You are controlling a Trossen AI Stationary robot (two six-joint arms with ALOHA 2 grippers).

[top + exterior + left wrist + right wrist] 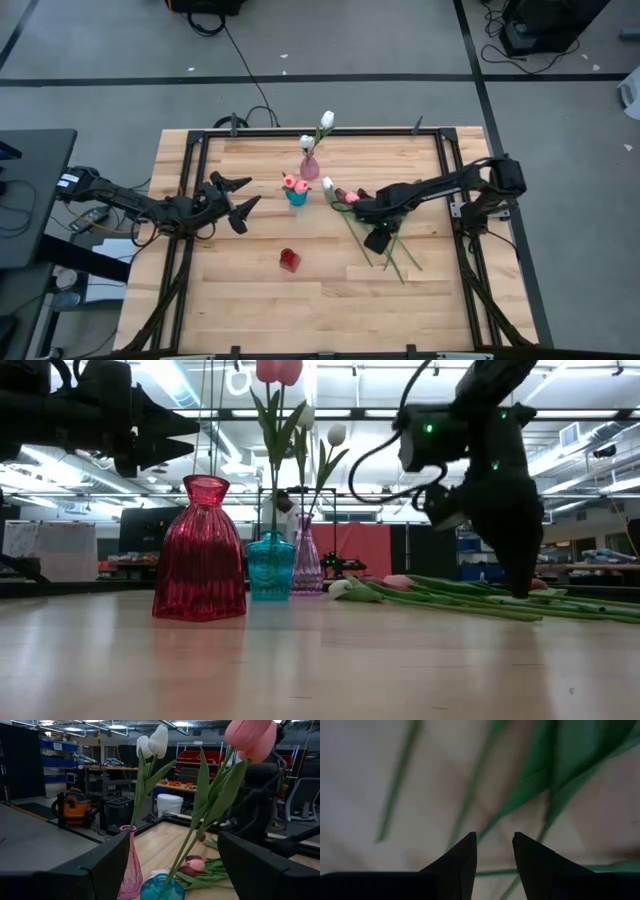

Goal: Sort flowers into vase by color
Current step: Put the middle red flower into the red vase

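Several loose tulips [372, 228] lie flat on the table right of centre. Their heads [400, 583] point left and their long green stems [470, 810] trail toward the near right. My right gripper [379, 238] points down over these stems, open with a narrow gap [494, 847]. A pink glass vase [309, 168] holds white tulips [154, 742]. A teal vase [296, 196] holds pink tulips [250, 737]. A red vase [289, 261] stands alone. My left gripper [240, 200] is open wide, level, left of the teal vase [161, 889]. My right gripper comes at the loose tulips from above, its fingertips [520, 582] low at the stems [480, 605] that lie on the table. I cannot tell whether they touch a stem; green stems show between the fingers in the right wrist view.
The three vases stand in the table's middle: pink [306, 560] farthest, teal [270, 565] in front of it, red [203, 550] nearest. A black frame [200, 140] runs along the table's edges. Bare wood [330, 310] shows along the near side.
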